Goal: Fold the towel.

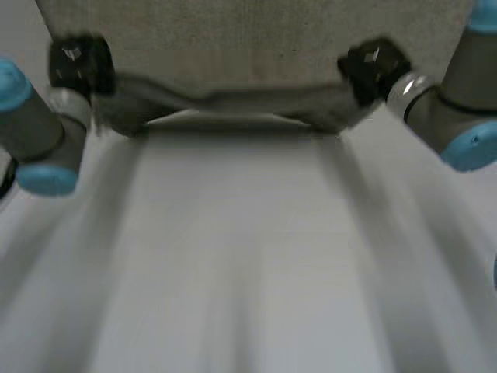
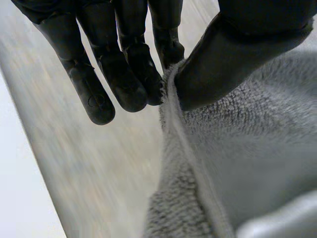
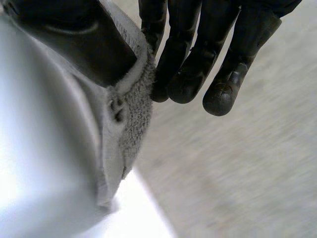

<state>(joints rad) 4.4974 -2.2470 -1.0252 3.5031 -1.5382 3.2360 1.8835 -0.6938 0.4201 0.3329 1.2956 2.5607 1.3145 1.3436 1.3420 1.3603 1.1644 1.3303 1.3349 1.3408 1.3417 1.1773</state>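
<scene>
Grey towel edge in both hands

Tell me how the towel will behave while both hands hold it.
Probably floppy: the towel sags between the left hand and right hand. Its looped pile likely grips well, so the pinch should hold.

The towel is a plain, even grey, one shade right across. The bench beneath it is white. The left hand and the right hand are black, fingers included. The 2 arms are grey, with light-blue caps.
</scene>
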